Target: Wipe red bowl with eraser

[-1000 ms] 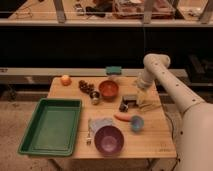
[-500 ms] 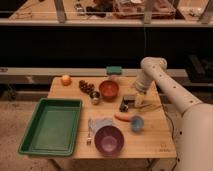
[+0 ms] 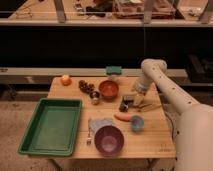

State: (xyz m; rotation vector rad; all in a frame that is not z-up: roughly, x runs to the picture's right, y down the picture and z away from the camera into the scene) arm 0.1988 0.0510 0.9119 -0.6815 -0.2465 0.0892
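The red bowl (image 3: 108,90) sits upright near the middle of the wooden table (image 3: 155,142), reddish-orange with a darker inside. Just to its right and slightly nearer lies the eraser (image 3: 124,104), a small dark block with a lighter face. My gripper (image 3: 132,102) hangs from the white arm (image 3: 152,75) and is still above the table, near the eraser's right side. It does not grip the block yet. The bowl is untouched, about a bowl's width left of the gripper.
A teal block (image 3: 113,70) lies at the table's back edge. A carrot (image 3: 122,117), blue cup (image 3: 136,123) and purple bowl (image 3: 109,140) sit in front. A green tray (image 3: 50,125) fills the left; an orange (image 3: 65,79), grapes (image 3: 86,86) and a can (image 3: 95,97) stand behind it.
The arm has lowered a little, bringing the gripper closer to the eraser. The bowls and other items have not moved.
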